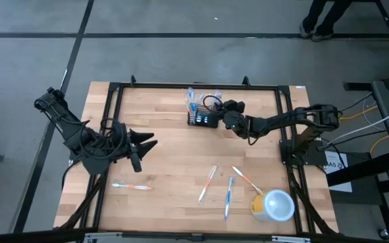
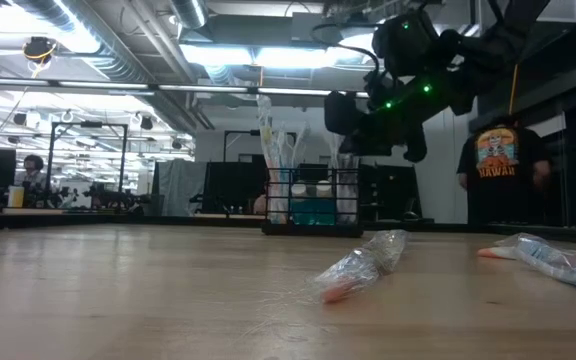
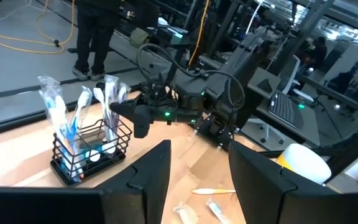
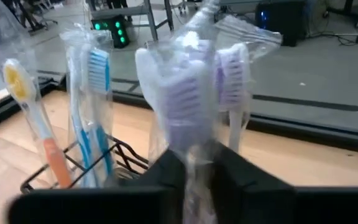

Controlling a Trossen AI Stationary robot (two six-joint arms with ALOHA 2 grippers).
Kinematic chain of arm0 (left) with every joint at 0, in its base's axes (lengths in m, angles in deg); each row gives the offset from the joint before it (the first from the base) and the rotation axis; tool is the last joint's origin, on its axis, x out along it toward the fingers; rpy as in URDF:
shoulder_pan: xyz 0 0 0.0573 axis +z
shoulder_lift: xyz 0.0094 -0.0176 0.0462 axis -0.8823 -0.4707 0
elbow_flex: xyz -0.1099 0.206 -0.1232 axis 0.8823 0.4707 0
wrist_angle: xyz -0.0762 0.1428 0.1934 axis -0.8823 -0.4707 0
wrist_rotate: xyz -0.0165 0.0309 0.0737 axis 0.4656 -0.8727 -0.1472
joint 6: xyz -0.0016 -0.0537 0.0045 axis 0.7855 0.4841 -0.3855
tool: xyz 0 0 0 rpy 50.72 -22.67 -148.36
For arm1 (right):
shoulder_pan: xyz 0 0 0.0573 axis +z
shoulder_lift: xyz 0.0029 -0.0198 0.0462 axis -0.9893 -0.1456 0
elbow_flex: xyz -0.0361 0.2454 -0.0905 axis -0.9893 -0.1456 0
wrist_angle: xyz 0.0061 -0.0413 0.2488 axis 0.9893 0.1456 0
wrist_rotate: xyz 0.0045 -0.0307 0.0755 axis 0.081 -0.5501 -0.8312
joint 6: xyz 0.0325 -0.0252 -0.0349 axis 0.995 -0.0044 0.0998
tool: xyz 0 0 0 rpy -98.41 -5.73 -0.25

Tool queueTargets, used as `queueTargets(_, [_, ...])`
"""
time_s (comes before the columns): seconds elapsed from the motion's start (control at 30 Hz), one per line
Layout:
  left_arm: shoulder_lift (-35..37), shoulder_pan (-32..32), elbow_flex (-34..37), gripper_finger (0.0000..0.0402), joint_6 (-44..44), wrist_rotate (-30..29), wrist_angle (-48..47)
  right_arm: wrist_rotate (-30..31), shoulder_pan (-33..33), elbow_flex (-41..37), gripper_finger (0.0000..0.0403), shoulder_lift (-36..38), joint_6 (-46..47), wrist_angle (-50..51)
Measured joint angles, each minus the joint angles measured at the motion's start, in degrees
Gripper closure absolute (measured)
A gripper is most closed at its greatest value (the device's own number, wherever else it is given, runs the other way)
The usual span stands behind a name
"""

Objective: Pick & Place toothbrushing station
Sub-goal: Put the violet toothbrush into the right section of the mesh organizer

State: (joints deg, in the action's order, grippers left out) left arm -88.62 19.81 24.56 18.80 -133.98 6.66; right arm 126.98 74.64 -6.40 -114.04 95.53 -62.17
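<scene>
the toothbrushing station (image 1: 202,119), a black mesh holder, stands at the far edge of the surface (image 1: 174,162), midway along it. it already carries several wrapped toothbrushes upright: an orange-handled one (image 4: 39,143), a blue one (image 4: 95,118), and white ones with purple bristles.

the right pincer (image 4: 197,171) is at the holder, its fingers closed narrowly around the wrapped purple-bristled toothbrush (image 4: 188,106); this one appears to be going into the holder and is judged not yet released.

the left pincer (image 3: 197,174) hovers well to the left of the holder, fingers parted and holding nothing.

remaining work, as judged: four wrapped toothbrushes lie loose on the surface. one (image 1: 130,185) lies near the left pincer; three (image 1: 228,189) lie on the near side of the holder, beside the yellow cup with a pale lid (image 1: 273,205). the task seems past its midpoint.

the surface is pale butcher-block wood inside a black frame. the room beyond is an open workshop with ceiling lights, benches, cables and equipment; a person in a dark printed shirt (image 2: 498,165) stands behind the surface.
</scene>
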Motion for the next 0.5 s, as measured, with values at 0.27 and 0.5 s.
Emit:
queueTargets(0.27, [0.0, -1.5, 0.0, 0.0245, -0.1, -1.0, 0.5, -0.9, -0.8, 0.0, 0.0194, 0.3, 2.3, -1.7])
queueTargets(0.5, [0.0, -3.6, 0.0, 0.0245, -0.2, -3.3, 0.6, -4.7, -0.8, 0.0, 0.0137, 2.9, 3.9, -1.8])
